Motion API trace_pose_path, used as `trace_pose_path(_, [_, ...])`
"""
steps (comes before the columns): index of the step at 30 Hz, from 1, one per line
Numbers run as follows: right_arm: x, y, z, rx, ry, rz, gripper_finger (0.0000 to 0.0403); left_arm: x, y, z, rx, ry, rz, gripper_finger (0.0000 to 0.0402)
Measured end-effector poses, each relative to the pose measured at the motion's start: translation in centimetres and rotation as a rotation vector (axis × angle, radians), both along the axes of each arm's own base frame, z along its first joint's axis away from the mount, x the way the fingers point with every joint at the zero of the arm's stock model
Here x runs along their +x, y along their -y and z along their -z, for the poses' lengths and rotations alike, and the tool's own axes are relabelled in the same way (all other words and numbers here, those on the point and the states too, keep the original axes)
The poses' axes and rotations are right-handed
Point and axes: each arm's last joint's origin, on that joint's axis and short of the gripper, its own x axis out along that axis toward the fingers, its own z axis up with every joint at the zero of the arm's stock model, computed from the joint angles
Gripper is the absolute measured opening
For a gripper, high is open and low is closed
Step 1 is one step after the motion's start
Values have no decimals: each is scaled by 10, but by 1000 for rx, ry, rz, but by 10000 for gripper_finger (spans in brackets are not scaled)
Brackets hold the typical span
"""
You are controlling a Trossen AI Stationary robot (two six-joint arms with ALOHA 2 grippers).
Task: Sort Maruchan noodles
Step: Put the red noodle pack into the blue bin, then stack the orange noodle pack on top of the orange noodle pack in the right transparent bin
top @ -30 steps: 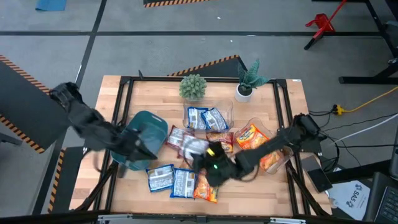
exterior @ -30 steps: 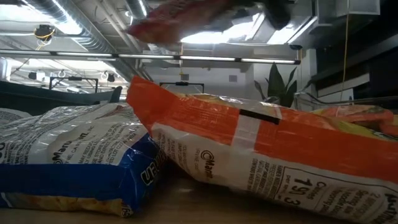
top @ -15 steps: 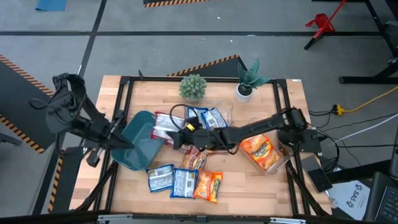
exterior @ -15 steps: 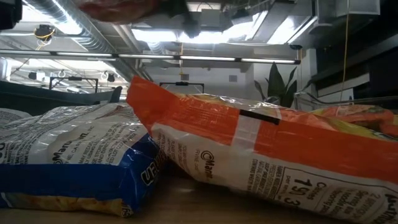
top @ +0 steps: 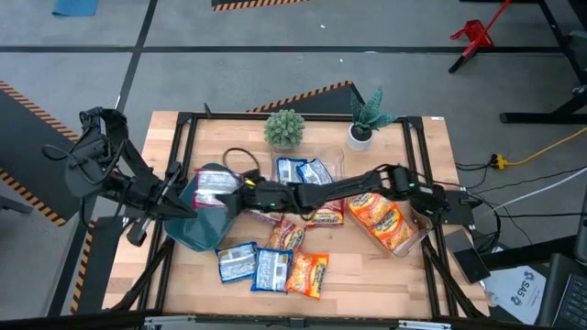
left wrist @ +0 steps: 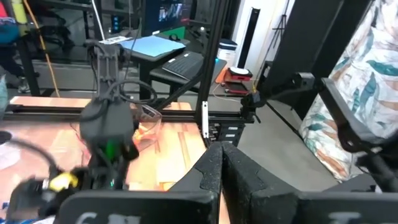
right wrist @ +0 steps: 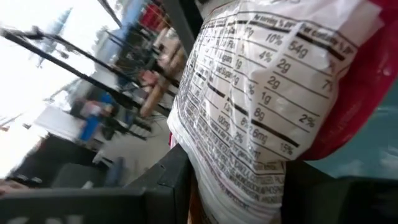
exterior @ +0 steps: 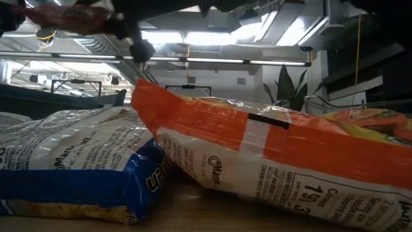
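My right gripper (top: 240,192) reaches across the table to the left and is shut on a red-brown noodle packet (top: 215,187), which it holds over the dark teal bin (top: 204,225). The packet also shows in the low view (exterior: 67,18) and the right wrist view (right wrist: 267,81). My left gripper (top: 174,207) is shut and empty, high above the bin's left side. Loose blue-and-white (top: 237,263) and orange (top: 307,273) packets lie flat on the table near its near edge. My right gripper pinches the red-brown packet's end (right wrist: 217,174) between its two fingers, coming level from the table's right. The packet is lifted clear and sticks out past the fingers over the bin, label side toward the wrist camera. My left gripper is shut well above the bin, coming from the table's left. Nothing is between its fingers. The bin stands upright on the table, its opening upward.
A clear tub (top: 335,165) with blue-and-white packets stands at the far middle; another (top: 417,229) with orange packets at the right. Two potted plants (top: 284,128) (top: 363,124) stand at the far edge. More packets (top: 326,216) lie mid-table. In the low view, packets (exterior: 270,161) fill the foreground.
My right gripper has carried the red-brown packet from the near middle of the table toward the left and far side, until it hangs over the teal bin. My left gripper has drawn back toward the table's left edge, and the bin has stayed standing on the table.
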Motion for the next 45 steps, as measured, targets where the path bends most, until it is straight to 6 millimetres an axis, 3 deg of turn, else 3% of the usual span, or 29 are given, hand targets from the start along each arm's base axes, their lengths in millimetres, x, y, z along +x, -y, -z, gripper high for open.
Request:
trace_pose_path(4, [23,2,8,-48,-83,-22,121,0,0,1,7,-4,-5,4])
trace_pose_path(9, [35,8,22,-77,-165,-10,121,0,-1,2,23,-15,-5,4])
trace_pose_path(15, [35,8,34,-91,-226,3,122,0,-1,3,28,-18,-7,4])
trace_pose_path(27, [35,7,35,-255,-265,-59,125,0,-1,3,33,-21,-9,4])
trace_pose_path(38, [36,14,34,-294,-265,-52,244,0,-1,3,37,-18,-31,4])
trace_pose_path(42, [36,19,31,-287,-254,-61,259,0,-1,4,36,-18,-30,4])
trace_pose_path(45, [33,21,16,-288,-216,-106,259,0,-1,4,35,-18,-31,4])
